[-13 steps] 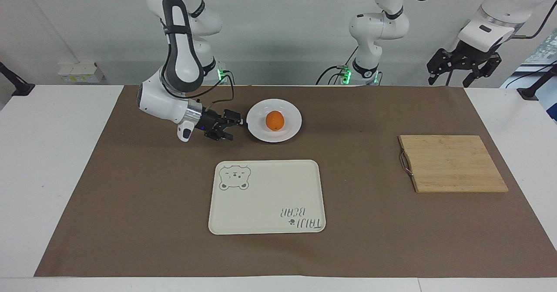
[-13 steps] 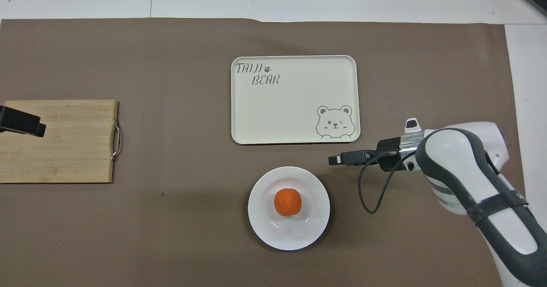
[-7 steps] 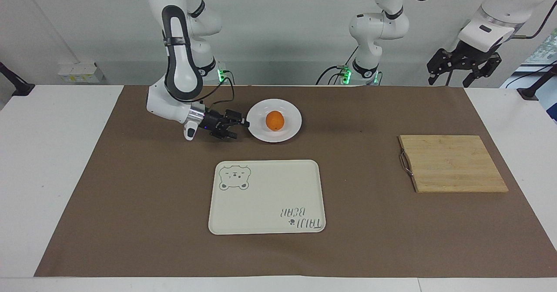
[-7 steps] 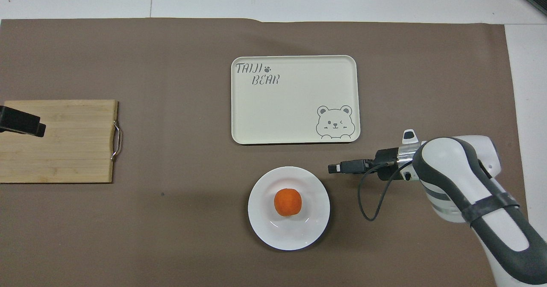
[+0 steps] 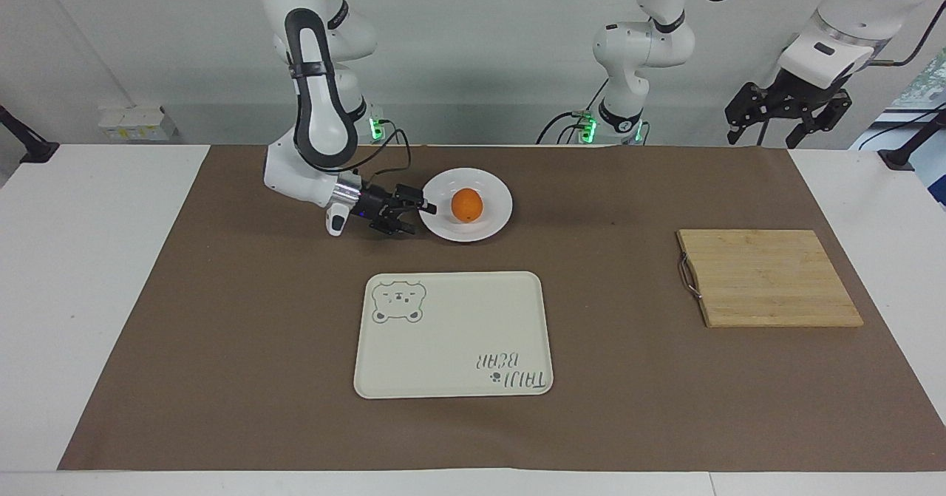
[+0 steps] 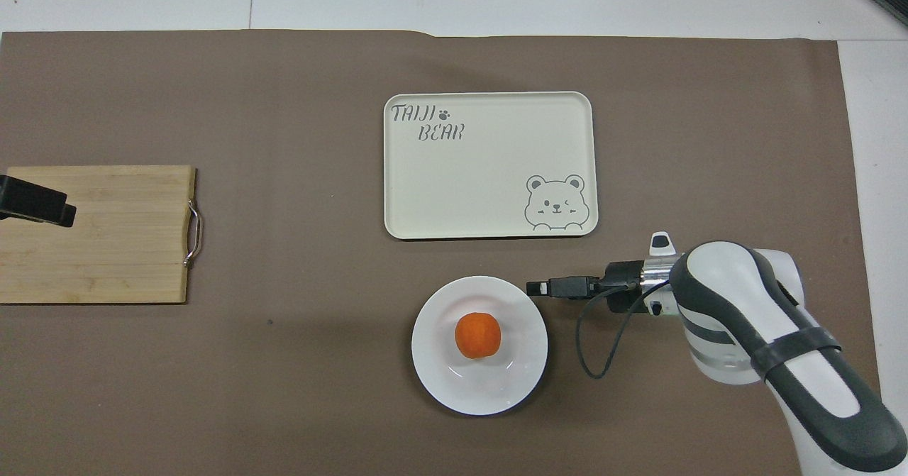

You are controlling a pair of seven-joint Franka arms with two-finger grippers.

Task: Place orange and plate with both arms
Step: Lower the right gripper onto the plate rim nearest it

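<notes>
At the plate's rim, on the side toward the right arm's end: right gripper [image 5: 415, 211], fingers apart, holding nothing | plate [image 5: 494, 219] on the brown surface [image 5: 628, 378], orange [image 5: 467, 205] on it | left gripper [image 5: 783, 115] waits open over the surface's edge by the cutting board [image 5: 768, 278]

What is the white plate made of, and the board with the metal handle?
The plate looks like glazed ceramic, or maybe hard plastic: plain white and glossy, with soft reflections on its raised rim. The board looks like bamboo or wood: pale tan strips joined side by side, with a matte surface. Its handle seems to be thin bent metal, grey and slightly shiny.
</notes>
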